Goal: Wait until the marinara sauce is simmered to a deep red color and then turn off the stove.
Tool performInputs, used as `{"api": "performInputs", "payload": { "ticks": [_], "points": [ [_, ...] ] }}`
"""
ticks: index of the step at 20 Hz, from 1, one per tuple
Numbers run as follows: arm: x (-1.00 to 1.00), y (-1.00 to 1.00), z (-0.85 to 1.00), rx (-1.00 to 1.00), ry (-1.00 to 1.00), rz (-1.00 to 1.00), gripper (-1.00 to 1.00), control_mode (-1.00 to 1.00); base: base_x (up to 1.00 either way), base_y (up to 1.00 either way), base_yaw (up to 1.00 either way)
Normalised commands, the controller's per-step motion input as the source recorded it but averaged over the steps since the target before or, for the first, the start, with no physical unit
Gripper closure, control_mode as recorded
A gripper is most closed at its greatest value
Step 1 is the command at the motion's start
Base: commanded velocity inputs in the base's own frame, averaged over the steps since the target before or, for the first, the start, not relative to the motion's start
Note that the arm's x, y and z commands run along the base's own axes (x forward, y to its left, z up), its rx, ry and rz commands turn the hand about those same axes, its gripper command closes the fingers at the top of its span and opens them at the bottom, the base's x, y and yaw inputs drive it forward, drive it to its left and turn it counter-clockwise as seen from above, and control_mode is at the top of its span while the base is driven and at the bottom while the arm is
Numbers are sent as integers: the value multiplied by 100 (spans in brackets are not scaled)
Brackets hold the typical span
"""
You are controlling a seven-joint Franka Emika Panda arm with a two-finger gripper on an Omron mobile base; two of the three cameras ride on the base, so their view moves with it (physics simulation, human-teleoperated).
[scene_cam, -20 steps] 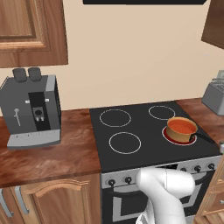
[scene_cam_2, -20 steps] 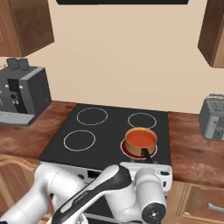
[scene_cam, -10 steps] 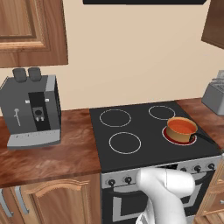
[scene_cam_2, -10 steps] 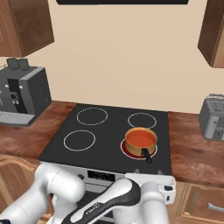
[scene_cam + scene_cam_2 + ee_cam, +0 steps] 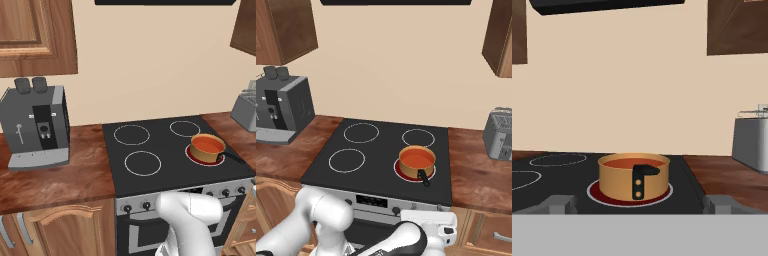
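The marinara sauce (image 5: 207, 145) (image 5: 417, 158) is a smooth orange-red round surface in a small copper-tan saucepan (image 5: 617, 182) with a dark handle (image 5: 422, 176). The pan stands on the front right burner of the black stove (image 5: 150, 145), and a red ring (image 5: 594, 192) glows under it. Small black knobs (image 5: 127, 208) line the silver front panel. My white hand (image 5: 428, 221) hangs low in front of that panel. In the hand view my gripper (image 5: 640, 204) is open, its fingertips (image 5: 559, 202) far apart, facing the pan's handle side with nothing between them.
A grey coffee machine (image 5: 35, 125) stands on the wooden counter left of the stove. A grey toaster (image 5: 498, 132) (image 5: 752, 142) sits on the counter to the right. Wooden cabinets hang at both upper corners, and a dark hood runs above.
My arm has shifted low in front of the stove, and the hand now sits in front of the front panel. The pan has not moved and the sauce looks the same colour.
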Motion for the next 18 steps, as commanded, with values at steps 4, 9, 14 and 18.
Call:
{"api": "performInputs", "payload": {
  "ticks": [4,9,14,18],
  "points": [
    [-4,0,-41,0,-7,4,-100,-100,0,0,0],
    [-7,0,-42,0,-4,5,-100,-100,0,0,0],
    [-2,-3,-43,-1,-2,4,-100,-100,0,0,0],
    [0,-2,-34,0,-1,2,-100,-100,0,0,0]
  ]
}}
